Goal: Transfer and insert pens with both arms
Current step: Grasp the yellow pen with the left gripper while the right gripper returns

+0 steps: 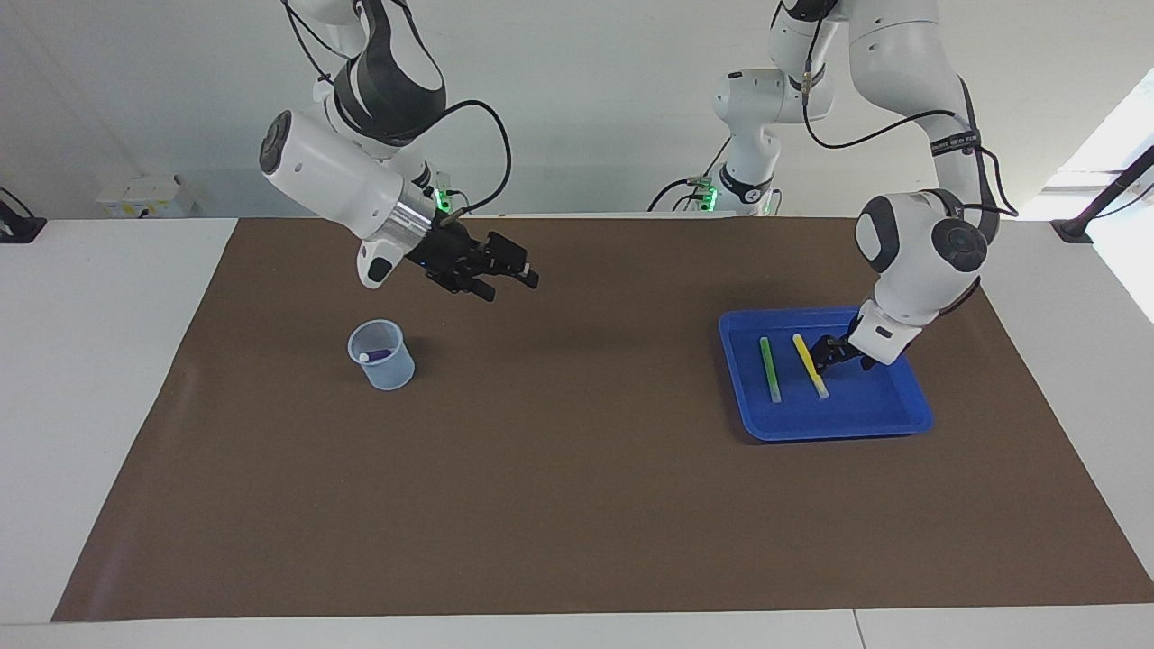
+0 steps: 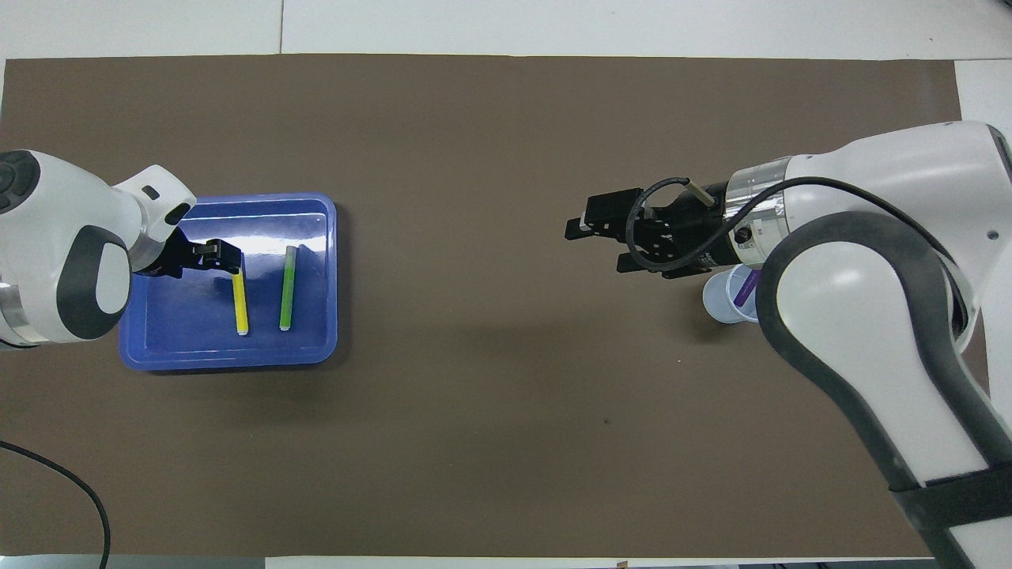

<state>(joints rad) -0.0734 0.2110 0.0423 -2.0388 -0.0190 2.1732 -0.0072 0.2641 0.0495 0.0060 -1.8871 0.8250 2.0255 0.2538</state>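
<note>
A white desk carries a large brown mat that covers most of its top, leaving pale margins at both ends. A plain white wall rises at the desk's edge. Bright daylight enters at one upper corner, beside a dark slanted bar. A small white box sits against the wall.

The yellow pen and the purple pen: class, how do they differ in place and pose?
The yellow pen lies flat in the blue tray; the purple pen leans inside the cup. The left gripper is down at the yellow pen; nothing touches the purple pen. Both have pale cap ends.
</note>
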